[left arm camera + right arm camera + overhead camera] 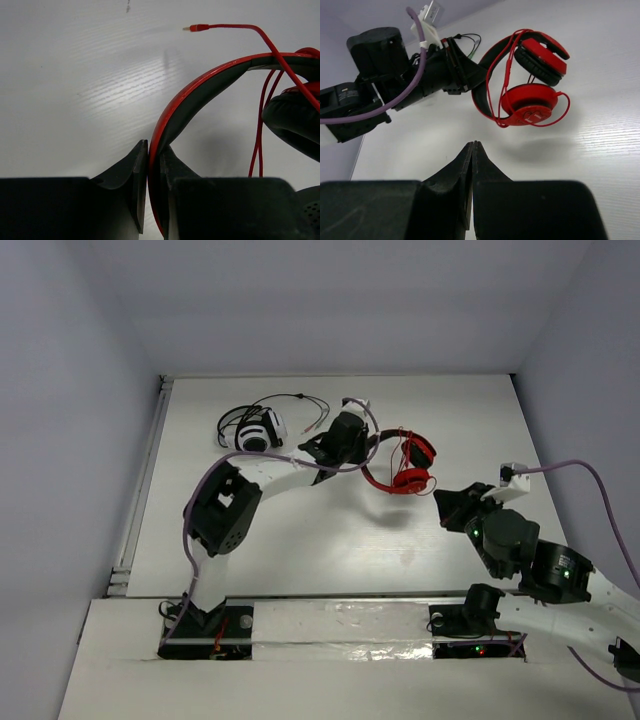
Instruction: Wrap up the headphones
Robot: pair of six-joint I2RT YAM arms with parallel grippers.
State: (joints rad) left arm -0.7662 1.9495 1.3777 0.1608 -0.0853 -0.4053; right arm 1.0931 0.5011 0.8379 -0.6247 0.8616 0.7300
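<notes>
Left gripper point(154, 150) clamps the headphones point(408, 468) by the band, centre frame; right gripper point(447, 508), closed and empty, lies near, lower right.

Two headphones: one red pair point(410, 478) clamped in the left jaws, one black-and-white pair point(256, 432) beyond them. Two arms: left arm point(250, 478), right arm point(535, 562). One tabletop point(330, 540).

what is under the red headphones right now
Only bare white table and their shadow; the left gripper holds the red headphones up by the headband. From above they cover that patch.
</notes>
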